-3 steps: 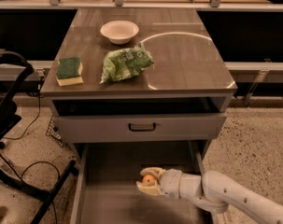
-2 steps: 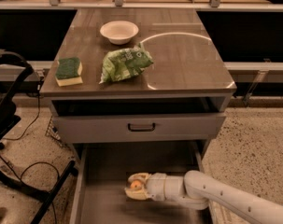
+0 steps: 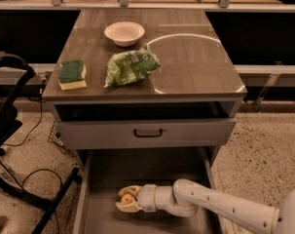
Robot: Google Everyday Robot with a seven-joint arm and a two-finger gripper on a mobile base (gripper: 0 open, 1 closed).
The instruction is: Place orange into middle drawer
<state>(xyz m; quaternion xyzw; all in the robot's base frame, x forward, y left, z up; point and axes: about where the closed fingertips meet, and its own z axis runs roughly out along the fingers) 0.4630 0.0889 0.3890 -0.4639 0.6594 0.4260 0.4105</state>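
While the orange (image 3: 126, 197) sits clasped between the jaws of the gripper (image 3: 127, 200), it lies low inside the open middle drawer (image 3: 156, 172), toward its near end. Whether it touches the floor cannot be told. Step in hand: placing. The next move, as judged, calls for settling the fruit on the floor, parting the jaws and drawing back clear of the thin walls. Being round, the orange has no long axis and no heading, so it may roll. Above, on the cabinet top (image 3: 195, 67): bowl (image 3: 124, 33), green bag (image 3: 131, 67), sponge (image 3: 72, 74).
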